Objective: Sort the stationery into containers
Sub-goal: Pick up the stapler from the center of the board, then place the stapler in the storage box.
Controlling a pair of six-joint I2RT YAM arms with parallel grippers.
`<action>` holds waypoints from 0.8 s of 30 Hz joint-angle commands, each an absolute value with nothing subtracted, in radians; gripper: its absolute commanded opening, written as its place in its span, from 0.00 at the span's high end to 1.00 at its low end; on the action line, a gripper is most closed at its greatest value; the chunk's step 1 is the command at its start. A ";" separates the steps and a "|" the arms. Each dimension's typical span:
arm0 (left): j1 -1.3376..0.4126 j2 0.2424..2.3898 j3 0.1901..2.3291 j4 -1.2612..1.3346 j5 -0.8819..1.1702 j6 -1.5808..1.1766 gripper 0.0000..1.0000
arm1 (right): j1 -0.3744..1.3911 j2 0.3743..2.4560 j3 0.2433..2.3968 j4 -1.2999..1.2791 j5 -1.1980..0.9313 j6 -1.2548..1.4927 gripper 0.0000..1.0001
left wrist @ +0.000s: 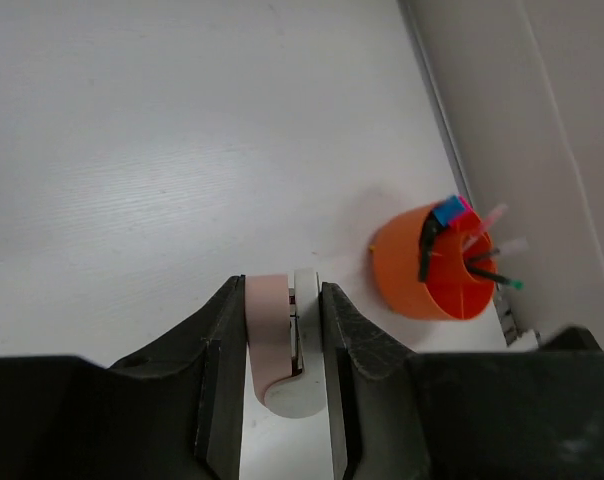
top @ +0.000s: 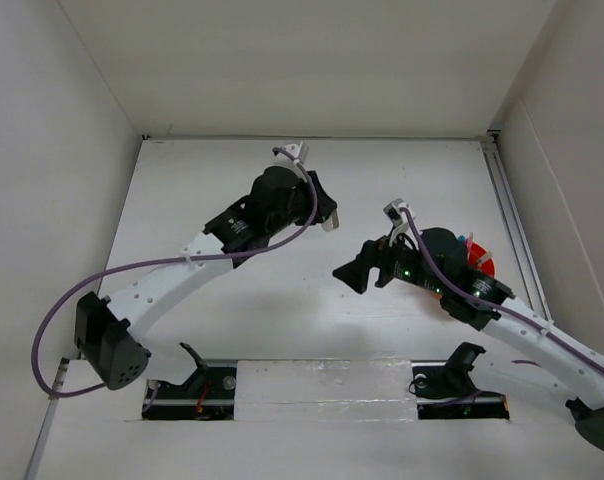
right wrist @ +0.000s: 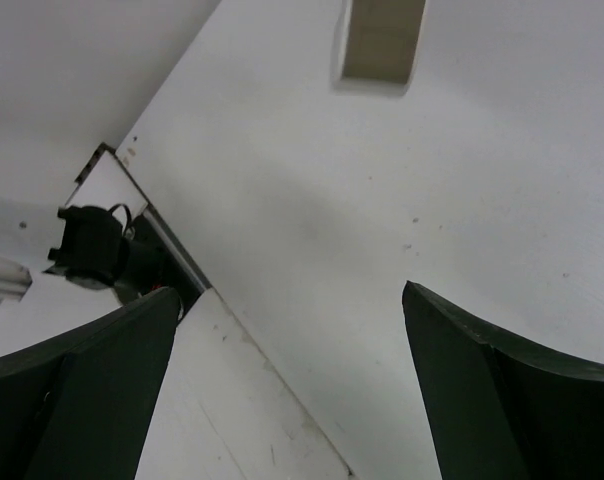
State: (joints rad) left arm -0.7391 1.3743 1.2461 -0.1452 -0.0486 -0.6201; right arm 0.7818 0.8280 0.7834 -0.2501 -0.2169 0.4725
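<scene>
My left gripper (left wrist: 281,292) is shut on the pink-white eraser (left wrist: 279,350), held on edge above the table; in the top view it (top: 326,216) is at centre back with the eraser (top: 329,225) showing at its tip. The round orange tub (left wrist: 410,268) stands to its right by the wall and holds capped markers and thin pens (left wrist: 487,250). In the top view the tub (top: 480,264) is mostly hidden behind my right arm. My right gripper (top: 350,272) is open and empty over the table's middle, jaws wide in its wrist view (right wrist: 290,300). The scissors are out of view.
A small tan block (right wrist: 382,40), perhaps the eraser in my left gripper, shows ahead of the right gripper. A metal rail (top: 507,215) runs along the right wall. A taped strip (top: 322,385) and the arm bases line the near edge.
</scene>
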 commanded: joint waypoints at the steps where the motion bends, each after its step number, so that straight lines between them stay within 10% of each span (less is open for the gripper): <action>1: -0.810 1.365 1.256 -0.169 -0.073 -0.523 1.00 | 0.811 0.847 0.755 -0.013 -0.100 0.488 0.01; 13: -0.917 1.264 1.253 -0.167 -0.037 -0.495 1.00 | 0.847 0.915 0.726 0.146 0.219 0.489 0.08; 24: -0.917 1.255 1.233 -0.153 0.044 -0.485 1.00 | 0.847 0.962 0.739 0.250 0.163 0.489 0.42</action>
State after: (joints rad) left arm -0.9127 1.2984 1.2495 -0.1883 -0.0051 -0.4965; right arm 0.8486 0.9596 0.7044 0.1505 0.1532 0.4942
